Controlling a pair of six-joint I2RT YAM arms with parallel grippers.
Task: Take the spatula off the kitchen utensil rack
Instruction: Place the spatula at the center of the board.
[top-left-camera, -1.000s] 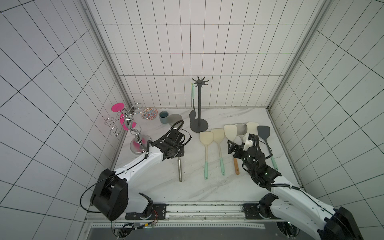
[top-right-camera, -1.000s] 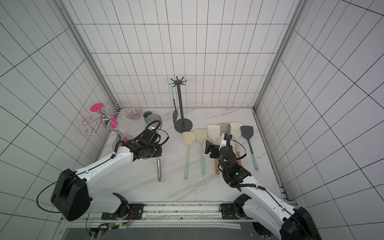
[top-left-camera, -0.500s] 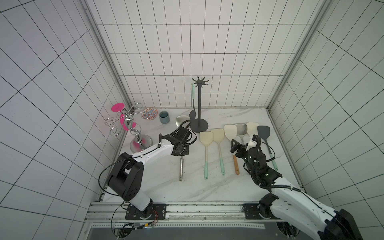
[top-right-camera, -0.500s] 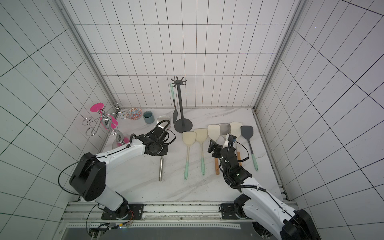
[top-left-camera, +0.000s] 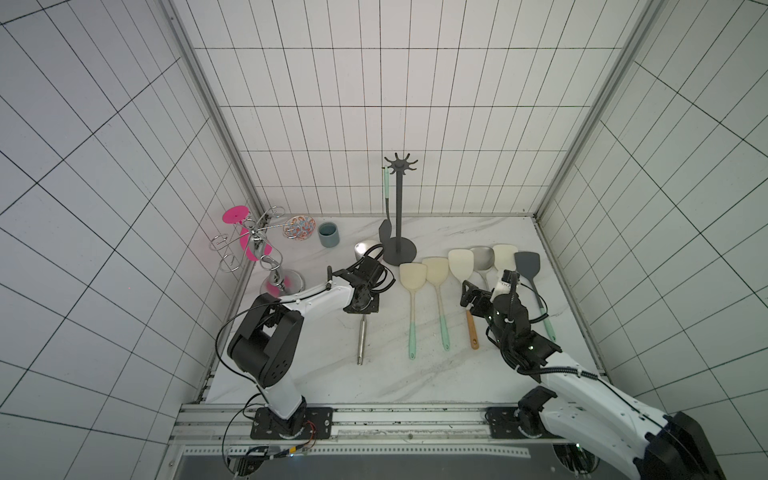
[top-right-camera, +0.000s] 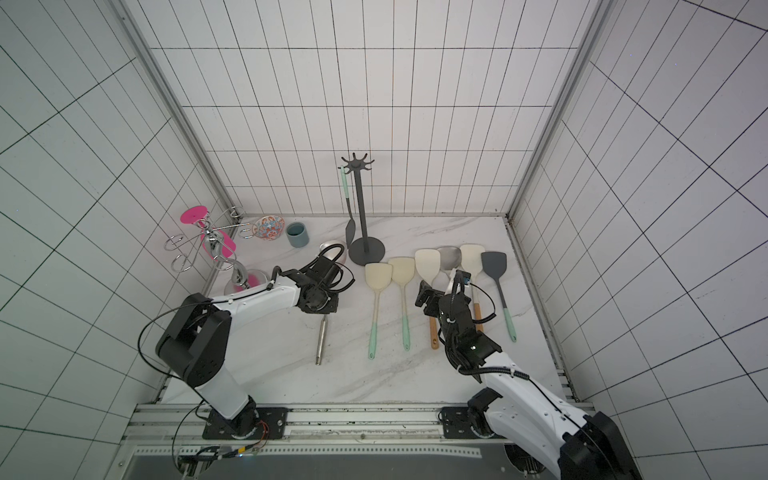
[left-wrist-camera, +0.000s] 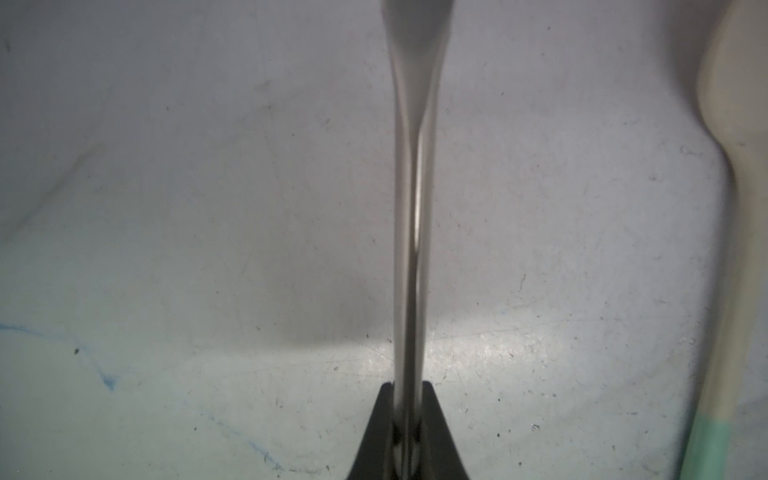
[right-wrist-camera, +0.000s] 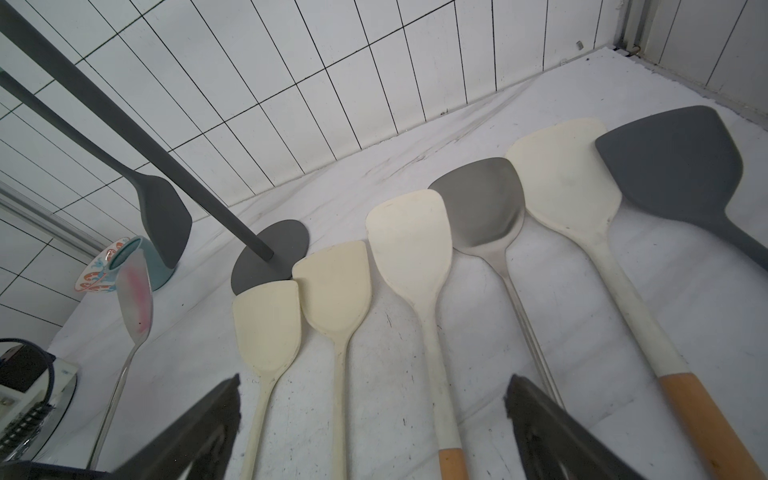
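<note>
Nearest, the left hand (left-wrist-camera: 409, 395) is clamped on the handle of a steel spatula (top-left-camera: 362, 338) that lies along the counter (top-left-camera: 316, 378). The right hand (right-wrist-camera: 374, 390) hangs spread wide over a row of laid-out spatulas (top-left-camera: 435, 272). Behind, the kitchen utensil rack (top-left-camera: 400, 216) carries one dark spatula (top-left-camera: 385, 230) on a hook. Advisable: release gently, rise straight, and keep clear of the rack's base.
</note>
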